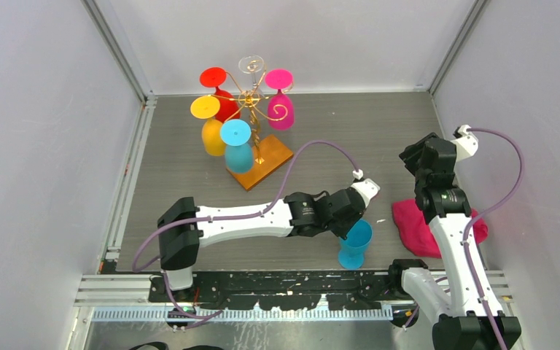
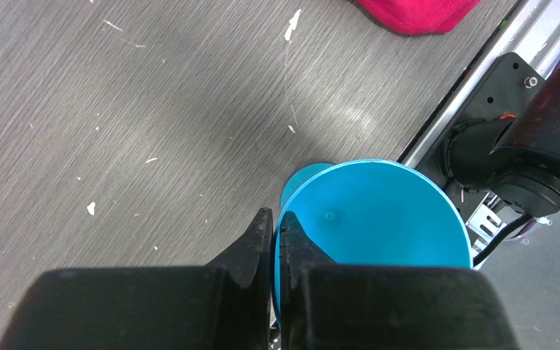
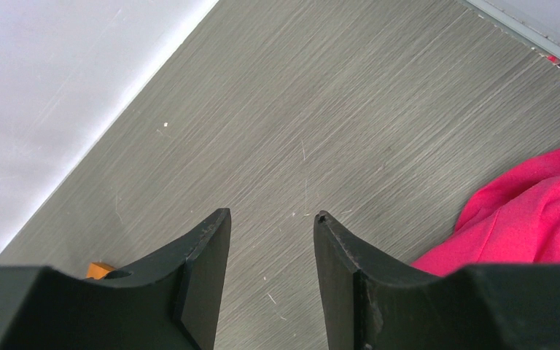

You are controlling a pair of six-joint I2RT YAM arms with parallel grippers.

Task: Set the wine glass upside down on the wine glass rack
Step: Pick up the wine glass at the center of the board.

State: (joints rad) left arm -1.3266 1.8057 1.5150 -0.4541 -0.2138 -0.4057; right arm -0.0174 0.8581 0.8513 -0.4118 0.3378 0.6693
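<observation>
A blue wine glass (image 1: 355, 244) stands upright on the table near the front edge. My left gripper (image 1: 351, 222) is shut on its rim. In the left wrist view one finger sits outside the bowl and the other inside, pinching the wall of the wine glass (image 2: 379, 211) between them at the left gripper (image 2: 277, 219). The wine glass rack (image 1: 251, 98), gold wire on an orange wooden base (image 1: 270, 157), stands at the back left. Several coloured glasses hang upside down on it. My right gripper (image 1: 419, 157) (image 3: 271, 216) hovers open over bare table, holding nothing.
A crumpled red cloth (image 1: 415, 226) (image 3: 532, 211) lies on the table right of the blue glass, beside the right arm. White walls close in the table on three sides. A metal rail (image 1: 262, 288) runs along the front edge.
</observation>
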